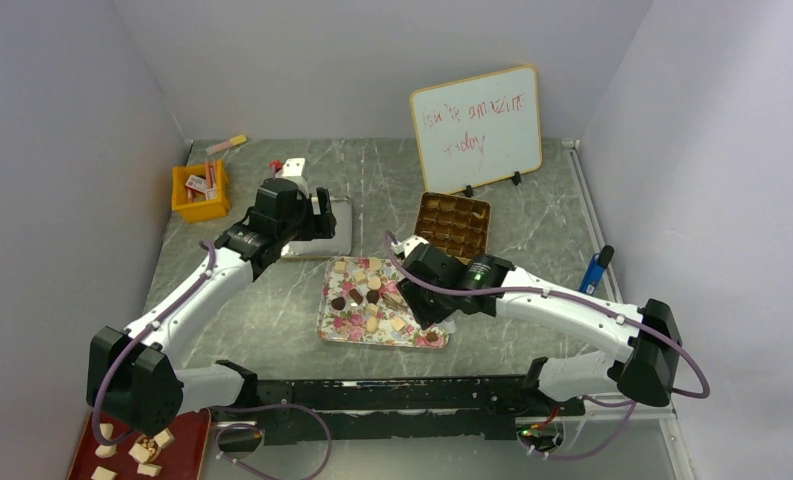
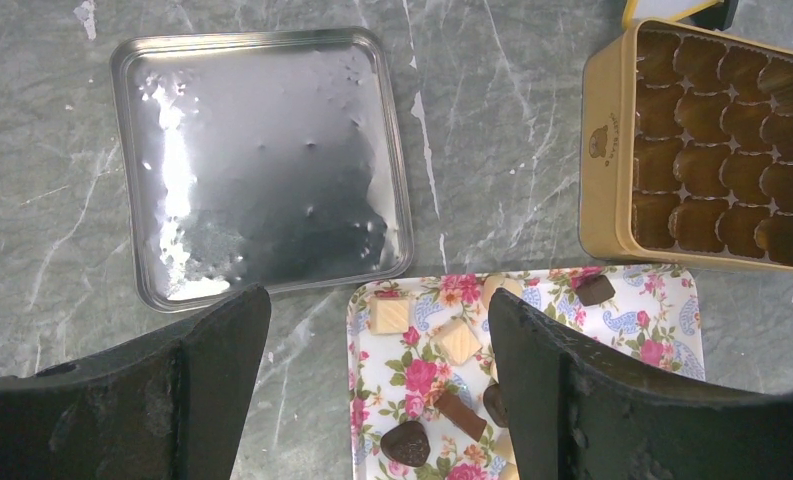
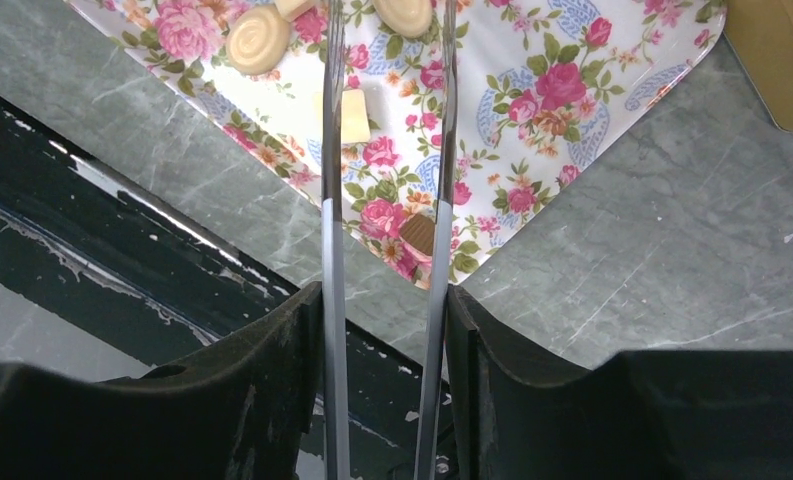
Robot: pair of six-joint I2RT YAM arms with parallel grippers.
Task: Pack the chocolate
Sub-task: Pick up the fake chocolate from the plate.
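The right jaws pinched thin metal tweezers (image 3: 333, 180), prongs apart and tips out of view, above the floral tray (image 3: 612, 60) that held small brown, tan and cream chocolate pieces (image 3: 258, 40). The left jaws gaped wide, empty. Picking seemed in hand; next, the prongs needed to close on one piece and carry it to the square gold tin (image 2: 602, 150).

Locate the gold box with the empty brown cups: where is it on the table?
In the top view the gold box sits right of centre, just in front of the whiteboard and behind the floral tray's far right corner.
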